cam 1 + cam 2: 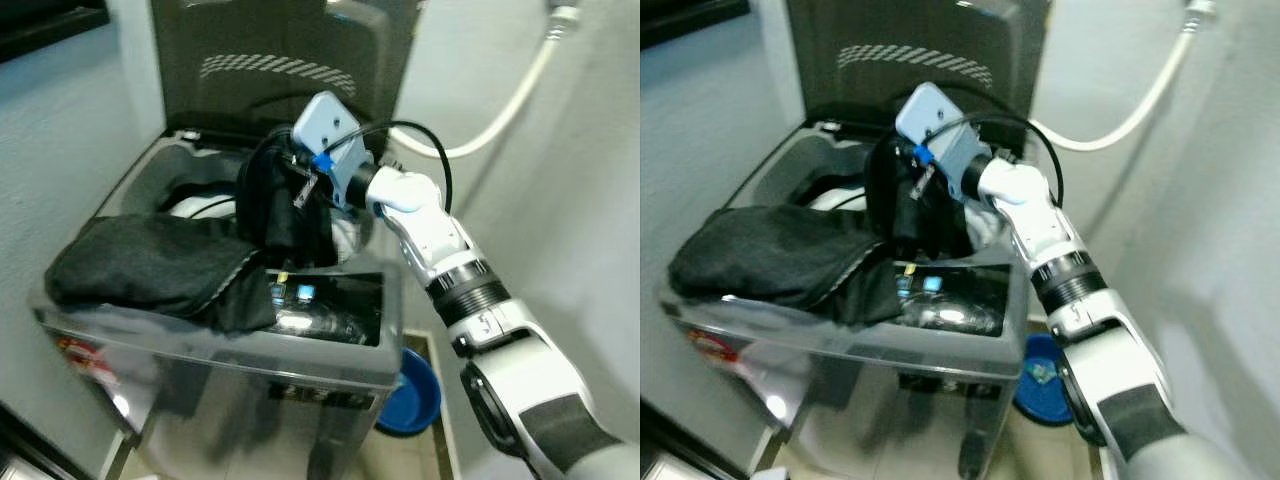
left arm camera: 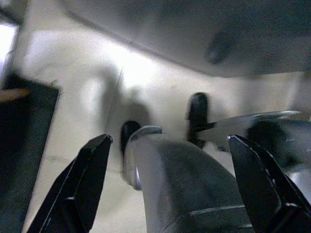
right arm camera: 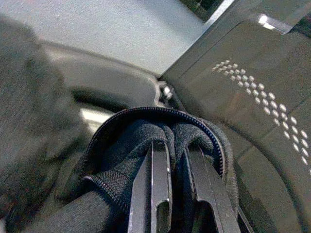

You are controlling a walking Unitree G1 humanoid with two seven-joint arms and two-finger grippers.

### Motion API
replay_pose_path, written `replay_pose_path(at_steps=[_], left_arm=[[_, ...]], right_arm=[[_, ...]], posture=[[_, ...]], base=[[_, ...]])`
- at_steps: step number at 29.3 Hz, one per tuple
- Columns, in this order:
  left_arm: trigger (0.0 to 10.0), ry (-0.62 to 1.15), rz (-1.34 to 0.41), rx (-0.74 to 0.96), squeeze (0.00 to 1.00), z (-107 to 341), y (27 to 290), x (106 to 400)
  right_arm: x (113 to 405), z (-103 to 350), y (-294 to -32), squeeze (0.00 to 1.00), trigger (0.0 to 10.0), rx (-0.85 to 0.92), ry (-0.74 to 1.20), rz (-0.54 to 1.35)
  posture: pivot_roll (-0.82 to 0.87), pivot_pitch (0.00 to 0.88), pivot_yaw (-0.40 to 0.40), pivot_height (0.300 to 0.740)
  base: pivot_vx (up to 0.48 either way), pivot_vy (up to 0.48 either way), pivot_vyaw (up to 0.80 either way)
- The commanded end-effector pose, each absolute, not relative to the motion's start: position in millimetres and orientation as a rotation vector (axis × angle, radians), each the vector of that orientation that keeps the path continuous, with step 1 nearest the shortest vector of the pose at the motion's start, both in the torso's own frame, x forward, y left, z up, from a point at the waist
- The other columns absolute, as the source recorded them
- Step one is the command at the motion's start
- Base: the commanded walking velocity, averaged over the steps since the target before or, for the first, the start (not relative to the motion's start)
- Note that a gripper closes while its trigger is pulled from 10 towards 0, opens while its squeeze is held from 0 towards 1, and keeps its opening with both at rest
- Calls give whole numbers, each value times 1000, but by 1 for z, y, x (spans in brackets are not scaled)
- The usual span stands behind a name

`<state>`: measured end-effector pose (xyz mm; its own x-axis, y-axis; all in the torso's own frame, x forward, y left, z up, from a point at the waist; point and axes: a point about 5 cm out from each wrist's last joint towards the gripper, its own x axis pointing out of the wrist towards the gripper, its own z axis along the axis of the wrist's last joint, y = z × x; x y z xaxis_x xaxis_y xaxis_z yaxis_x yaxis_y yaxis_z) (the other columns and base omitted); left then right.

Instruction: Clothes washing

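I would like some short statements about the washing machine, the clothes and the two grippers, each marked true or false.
1. The washing machine has its lid raised. True.
2. The right gripper is open and holds nothing. False: its fingers are shut on a black garment with a zipper.
3. A second dark garment lies on the machine's front edge. True.
4. The left gripper grips the hose. False: it is open, hanging near the floor.
5. A blue basin sits on the floor. True.

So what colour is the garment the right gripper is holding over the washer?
Black garment, with a zipper edge; clearest in the right wrist view.
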<state>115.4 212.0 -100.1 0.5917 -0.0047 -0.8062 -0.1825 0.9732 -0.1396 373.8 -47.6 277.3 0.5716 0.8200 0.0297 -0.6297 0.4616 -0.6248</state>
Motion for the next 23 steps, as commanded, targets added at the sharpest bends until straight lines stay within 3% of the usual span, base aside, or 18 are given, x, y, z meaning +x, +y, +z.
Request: replay_pose_path(at_steps=[1, 2, 16, 23], left_arm=[[10000, 961, 107, -216, 0, -102, 213, 108], [10000, 962, 106, -215, 0, -102, 213, 107], [10000, 960, 105, -218, 0, -103, 211, 107], [10000, 958, 106, -219, 0, -103, 211, 108]], right_arm=[[364, 272, -35, 0, 4627, -650, -362, 1000], [363, 268, -33, 0, 10000, -647, -350, 1016], [336, 224, -7, 0, 10000, -616, -210, 1228], [333, 203, -1, 0, 10000, -666, -129, 1229]], posture=[[185, 0, -64, 740], [185, 0, -63, 740], [186, 0, -69, 740], [188, 0, -71, 740]], base=[[0, 0, 0], [0, 0, 0], [0, 0, 0], [0, 0, 0]])
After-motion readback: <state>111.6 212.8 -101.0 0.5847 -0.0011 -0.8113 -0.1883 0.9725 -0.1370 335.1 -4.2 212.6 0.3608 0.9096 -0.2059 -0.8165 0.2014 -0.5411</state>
